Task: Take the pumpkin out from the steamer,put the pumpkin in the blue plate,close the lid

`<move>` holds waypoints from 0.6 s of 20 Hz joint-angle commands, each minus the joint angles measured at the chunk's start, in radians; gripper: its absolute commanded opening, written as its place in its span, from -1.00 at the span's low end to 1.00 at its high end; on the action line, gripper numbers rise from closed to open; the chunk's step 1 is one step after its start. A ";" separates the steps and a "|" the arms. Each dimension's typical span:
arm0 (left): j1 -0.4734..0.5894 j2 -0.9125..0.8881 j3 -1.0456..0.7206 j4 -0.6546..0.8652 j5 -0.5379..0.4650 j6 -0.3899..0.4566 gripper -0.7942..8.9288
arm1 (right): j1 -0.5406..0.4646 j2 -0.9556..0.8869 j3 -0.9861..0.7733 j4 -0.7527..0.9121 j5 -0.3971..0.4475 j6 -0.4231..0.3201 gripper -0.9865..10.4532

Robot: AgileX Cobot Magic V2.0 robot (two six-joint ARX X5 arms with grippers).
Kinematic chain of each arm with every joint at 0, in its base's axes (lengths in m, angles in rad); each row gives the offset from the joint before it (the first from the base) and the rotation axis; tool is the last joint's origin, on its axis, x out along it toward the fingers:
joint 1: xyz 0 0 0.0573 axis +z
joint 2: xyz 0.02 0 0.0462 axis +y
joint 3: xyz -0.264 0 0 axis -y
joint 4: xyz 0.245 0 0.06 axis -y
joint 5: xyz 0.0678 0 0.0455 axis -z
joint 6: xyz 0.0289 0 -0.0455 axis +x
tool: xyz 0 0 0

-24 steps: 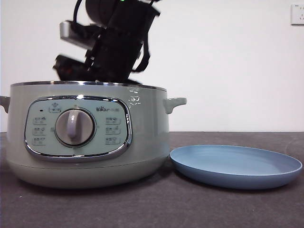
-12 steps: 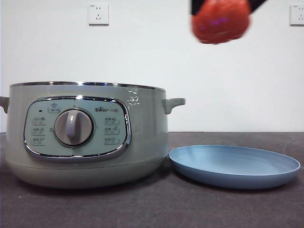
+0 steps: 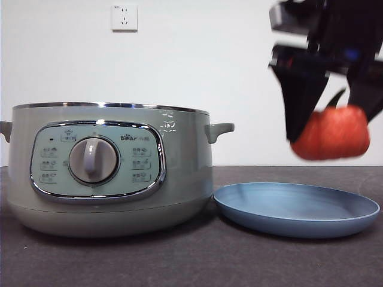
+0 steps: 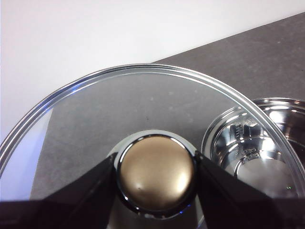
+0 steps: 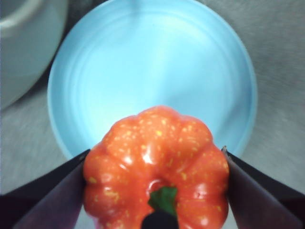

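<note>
The right gripper (image 5: 157,191), clenching the pumpkin (image 3: 331,133), is hovering above the blue plate (image 3: 296,209), needing lowering; the left gripper (image 4: 155,174) is gripping the lid (image 4: 143,109).

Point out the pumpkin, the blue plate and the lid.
pumpkin (image 3: 333,133), front view, its orange side.
blue plate (image 5: 143,57), right wrist view, bare floor of the plate.
lid (image 4: 95,114), left wrist view, the glass dome.

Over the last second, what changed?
The right gripper lifted the pumpkin out of the steamer, carried it high across and lowered it over the blue plate, not yet touching. Steamer and plate stayed put. The left gripper holds the lid by its knob.
</note>
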 commanded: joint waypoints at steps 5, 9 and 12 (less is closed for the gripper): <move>0.002 -0.011 0.007 0.051 -0.005 0.001 -0.85 | 0.000 0.078 -0.056 0.325 0.002 -0.014 -0.83; 0.002 -0.011 0.007 0.050 -0.005 0.001 -0.85 | 0.000 0.158 -0.056 0.343 -0.004 -0.029 -0.83; 0.002 -0.011 0.007 0.050 -0.003 0.001 -0.85 | 0.000 0.214 -0.056 0.332 -0.004 -0.029 -0.80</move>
